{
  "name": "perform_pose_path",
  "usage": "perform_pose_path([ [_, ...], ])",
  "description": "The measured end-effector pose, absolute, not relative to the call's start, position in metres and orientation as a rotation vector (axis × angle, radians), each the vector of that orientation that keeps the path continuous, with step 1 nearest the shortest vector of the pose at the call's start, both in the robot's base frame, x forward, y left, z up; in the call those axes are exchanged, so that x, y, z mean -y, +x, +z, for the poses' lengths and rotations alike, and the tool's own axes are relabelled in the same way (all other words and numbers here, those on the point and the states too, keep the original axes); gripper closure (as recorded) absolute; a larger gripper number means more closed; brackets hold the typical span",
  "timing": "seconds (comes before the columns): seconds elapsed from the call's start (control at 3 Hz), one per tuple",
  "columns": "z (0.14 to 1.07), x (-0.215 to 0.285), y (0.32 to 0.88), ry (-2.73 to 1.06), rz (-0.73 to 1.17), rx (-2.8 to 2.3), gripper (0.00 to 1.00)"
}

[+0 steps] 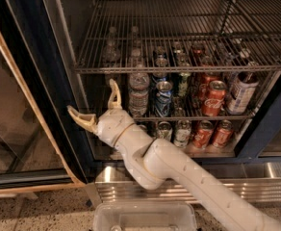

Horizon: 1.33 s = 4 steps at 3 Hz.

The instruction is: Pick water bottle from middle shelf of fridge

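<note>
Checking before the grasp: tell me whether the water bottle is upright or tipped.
Upright: the water bottle stands vertical on the middle shelf. The gripper, open, sits just left of it, not touching.

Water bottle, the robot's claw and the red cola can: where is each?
water bottle [138, 96]: camera view, its ribbed middle.
gripper [91, 96]: camera view, midway between its open fingertips, left of the bottle.
red cola can [213, 99]: camera view, its label side.
</note>
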<state>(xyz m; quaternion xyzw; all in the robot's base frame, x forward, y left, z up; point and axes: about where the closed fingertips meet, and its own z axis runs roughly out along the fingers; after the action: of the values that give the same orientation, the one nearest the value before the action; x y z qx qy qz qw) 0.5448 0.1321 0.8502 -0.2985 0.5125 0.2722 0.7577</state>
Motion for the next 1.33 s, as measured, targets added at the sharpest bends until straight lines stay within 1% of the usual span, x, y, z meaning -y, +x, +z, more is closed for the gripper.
perform_pose_path([
  [0.33, 0.863, -0.139, 0.54, -0.557, 0.562, -1.045, 0.0],
  [0.67, 0.852, -0.12, 0.554, -0.481, 0.524, -1.052, 0.0],
  [1.33, 0.848, -0.123, 0.556, -0.491, 0.534, -1.079, 0.0],
])
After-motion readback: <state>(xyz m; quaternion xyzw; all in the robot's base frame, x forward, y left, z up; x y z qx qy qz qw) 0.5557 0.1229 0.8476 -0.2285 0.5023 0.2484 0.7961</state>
